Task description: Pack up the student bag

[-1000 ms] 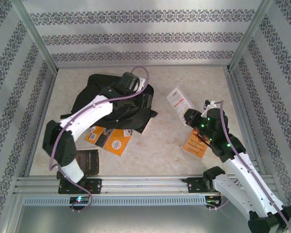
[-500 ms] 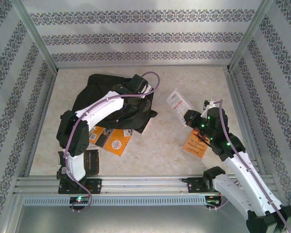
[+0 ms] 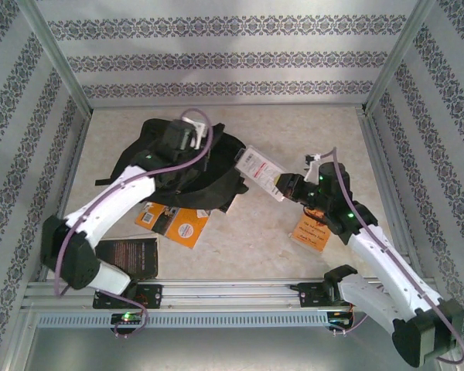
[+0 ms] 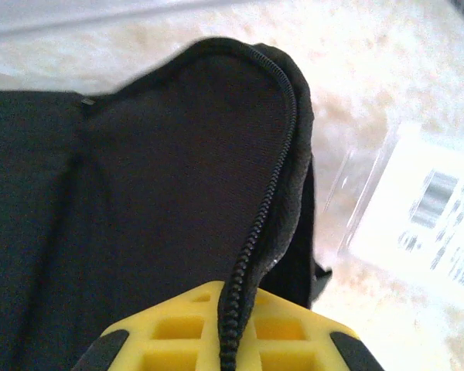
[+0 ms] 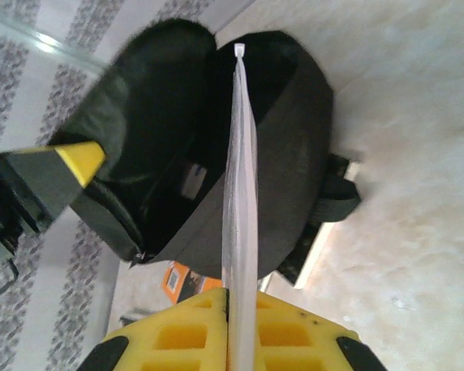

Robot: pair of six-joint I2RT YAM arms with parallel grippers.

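The student bag, black and soft, lies at the table's back left with its mouth open. My left gripper is shut on the bag's zippered rim and holds that flap up. In the left wrist view the zipper edge runs down between my yellow fingers. My right gripper is shut on a clear plastic packet with a white card, just right of the bag. The right wrist view shows this packet edge-on, pointing into the bag's dark opening.
An orange and black package lies partly under the bag's near side. Another orange package rests under my right arm. A black booklet sits near the front left. Metal frame rails and patterned walls bound the table.
My left gripper has shut on the bag's rim and pulled it left, opening the mouth. My right gripper has carried the packet left toward the bag.
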